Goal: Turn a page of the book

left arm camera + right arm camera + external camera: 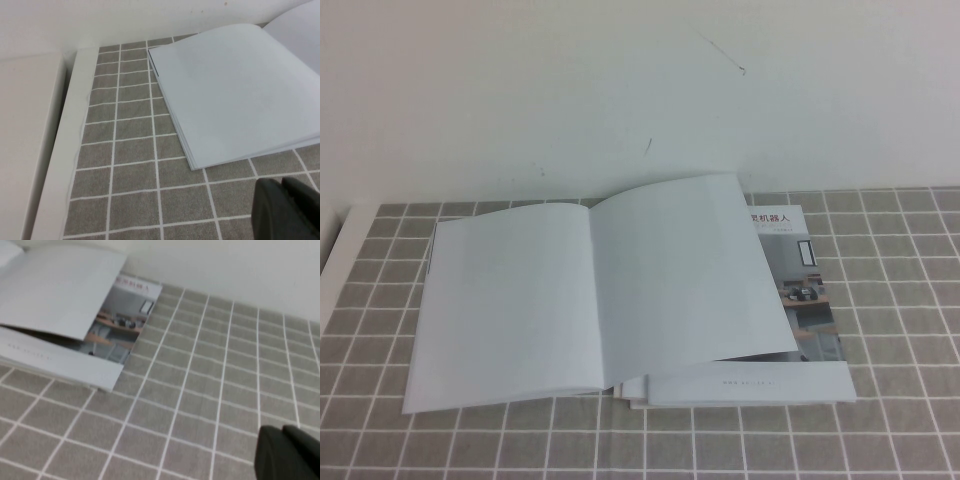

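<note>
My right gripper (289, 456) is shut on nothing, hovering over bare grey tiled mat (200, 390). My left gripper (286, 210) hangs over the mat near the book's left corner; its jaws are shut. Farther off, the book (510, 300) lies open, blank pages up. Its right page (685, 270) arches over a brochure (805, 290) with a room photo.

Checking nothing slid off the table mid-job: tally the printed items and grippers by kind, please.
Open white glossy softcover book: 1
Brochure with room-photo cover, beneath the book: 1
Black grippers, left gripper and right gripper, both off the book: 2
Total: 4
</note>
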### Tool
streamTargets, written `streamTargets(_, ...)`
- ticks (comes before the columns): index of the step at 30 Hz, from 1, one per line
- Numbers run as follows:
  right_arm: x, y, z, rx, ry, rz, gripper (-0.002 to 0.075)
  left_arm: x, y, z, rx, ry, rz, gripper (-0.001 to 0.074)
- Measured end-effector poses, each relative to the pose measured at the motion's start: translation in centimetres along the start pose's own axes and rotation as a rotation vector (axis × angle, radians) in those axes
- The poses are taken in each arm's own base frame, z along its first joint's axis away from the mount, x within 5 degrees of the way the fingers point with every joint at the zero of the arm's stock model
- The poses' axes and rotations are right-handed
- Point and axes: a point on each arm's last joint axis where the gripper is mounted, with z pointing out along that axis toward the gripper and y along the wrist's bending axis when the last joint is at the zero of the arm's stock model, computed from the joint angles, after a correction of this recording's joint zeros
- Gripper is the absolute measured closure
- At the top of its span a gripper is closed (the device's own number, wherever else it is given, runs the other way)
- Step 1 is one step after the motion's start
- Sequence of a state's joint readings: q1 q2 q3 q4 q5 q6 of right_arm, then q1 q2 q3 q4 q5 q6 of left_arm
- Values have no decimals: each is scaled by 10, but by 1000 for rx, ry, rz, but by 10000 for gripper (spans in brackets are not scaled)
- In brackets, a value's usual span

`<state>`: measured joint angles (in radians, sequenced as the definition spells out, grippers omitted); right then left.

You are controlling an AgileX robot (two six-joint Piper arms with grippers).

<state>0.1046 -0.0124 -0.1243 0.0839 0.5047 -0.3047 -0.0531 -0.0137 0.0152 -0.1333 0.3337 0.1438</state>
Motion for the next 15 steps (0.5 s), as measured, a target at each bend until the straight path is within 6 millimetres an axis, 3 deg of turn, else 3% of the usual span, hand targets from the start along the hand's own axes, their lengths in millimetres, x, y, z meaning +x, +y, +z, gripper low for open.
streamTargets(5, 29, 5, 19, 8, 16, 13, 728, 0, 0, 0, 0, 0, 0, 738)
streamTargets(15, 29, 5, 20, 7, -6, 33, 729, 0, 0, 0, 1, 0, -4, 738)
